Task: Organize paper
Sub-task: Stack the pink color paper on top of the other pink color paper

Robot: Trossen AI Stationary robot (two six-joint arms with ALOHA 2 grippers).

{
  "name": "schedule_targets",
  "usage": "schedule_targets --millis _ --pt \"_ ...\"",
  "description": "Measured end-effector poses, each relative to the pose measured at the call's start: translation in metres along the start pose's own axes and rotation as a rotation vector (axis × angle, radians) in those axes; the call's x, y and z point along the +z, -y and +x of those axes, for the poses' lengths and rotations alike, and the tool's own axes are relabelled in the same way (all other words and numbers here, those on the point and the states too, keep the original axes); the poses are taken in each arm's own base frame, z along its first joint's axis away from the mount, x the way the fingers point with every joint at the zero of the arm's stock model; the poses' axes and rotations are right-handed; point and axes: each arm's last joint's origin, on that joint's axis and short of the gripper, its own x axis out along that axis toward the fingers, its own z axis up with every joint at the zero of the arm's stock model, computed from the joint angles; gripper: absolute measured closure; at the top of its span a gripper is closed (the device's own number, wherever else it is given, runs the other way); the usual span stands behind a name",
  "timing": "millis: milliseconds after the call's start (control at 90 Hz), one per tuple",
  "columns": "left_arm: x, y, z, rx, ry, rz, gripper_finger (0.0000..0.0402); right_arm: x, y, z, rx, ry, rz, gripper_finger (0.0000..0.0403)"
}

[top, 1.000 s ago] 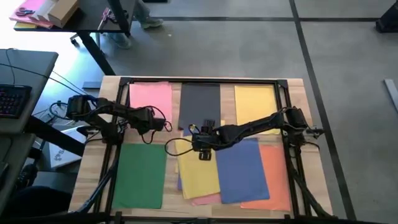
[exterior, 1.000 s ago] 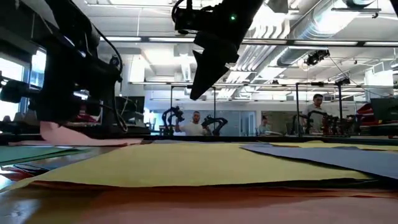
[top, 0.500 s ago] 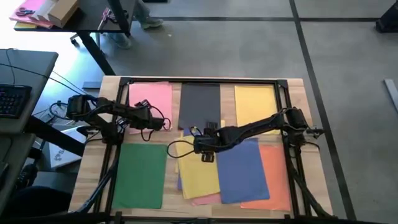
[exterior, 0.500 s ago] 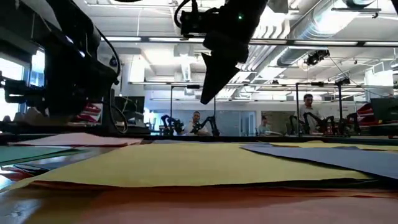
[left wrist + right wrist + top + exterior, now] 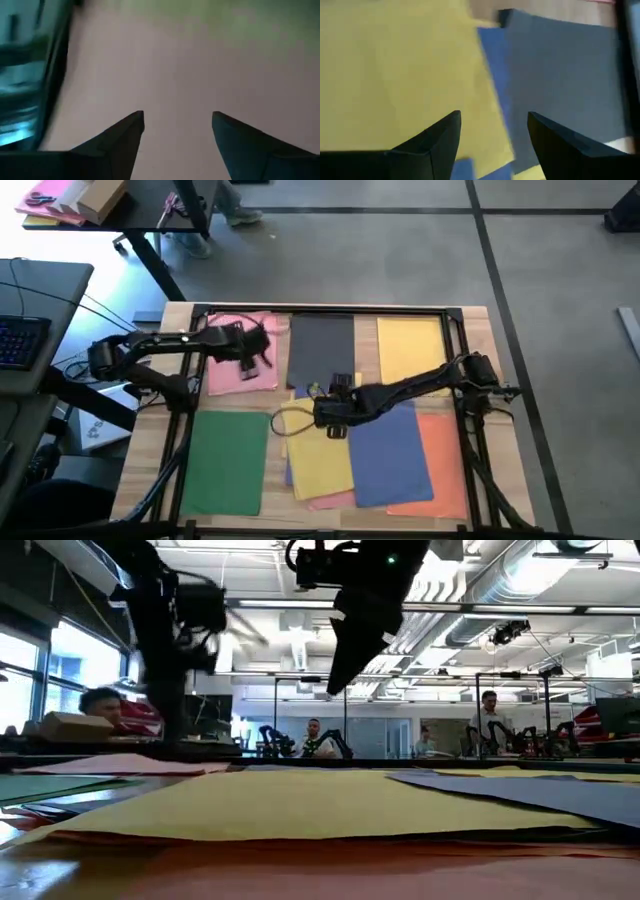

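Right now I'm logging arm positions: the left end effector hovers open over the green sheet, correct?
Not green. The high view shows the left end effector over the pink sheet; the green sheet lies nearer the front. Its wrist view shows it open.

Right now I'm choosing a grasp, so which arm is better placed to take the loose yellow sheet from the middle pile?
Right. The right gripper hangs open over the yellow sheet, while the left gripper is over the pink sheet at the far left.
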Motion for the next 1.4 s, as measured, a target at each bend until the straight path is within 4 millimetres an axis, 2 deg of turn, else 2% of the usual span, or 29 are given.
schedule_targets --millis 100,222,322,522,689,1111,1300,1400 --pt "0.015 -0.003 0.005 -0.069 0.13 -0.224 0.0174 -0.001 0.005 -0.005 -0.003 -0.005 0.017 0.0187" --pt "0.017 0.004 0.017 -0.105 0.114 -0.299 0.0174 -0.004 0.005 -0.013 -0.002 -0.02 0.039 0.0187" --pt "0.011 0.017 0.03 -0.131 0.026 -0.256 0.0174 -0.008 0.001 -0.016 -0.005 -0.042 0.054 0.0187" --pt "0.007 0.047 0.047 -0.16 -0.019 -0.138 0.0174 -0.008 -0.006 -0.02 -0.022 -0.026 0.067 0.0187" --pt "-0.005 0.059 0.056 -0.114 -0.121 -0.08 0.0174 -0.01 -0.012 -0.024 -0.025 -0.022 0.071 0.0187" --pt "-0.024 0.07 0.032 -0.086 -0.252 0.08 0.0174 -0.011 -0.013 -0.025 -0.044 -0.019 0.076 0.0187" --pt "-0.018 0.072 0.012 -0.087 -0.143 0.083 0.0174 -0.01 -0.013 -0.025 -0.069 -0.012 0.068 0.0187" --pt "-0.015 0.065 0.0 -0.023 -0.081 0.064 0.0174 -0.01 -0.011 -0.024 -0.075 -0.013 0.074 0.0187"
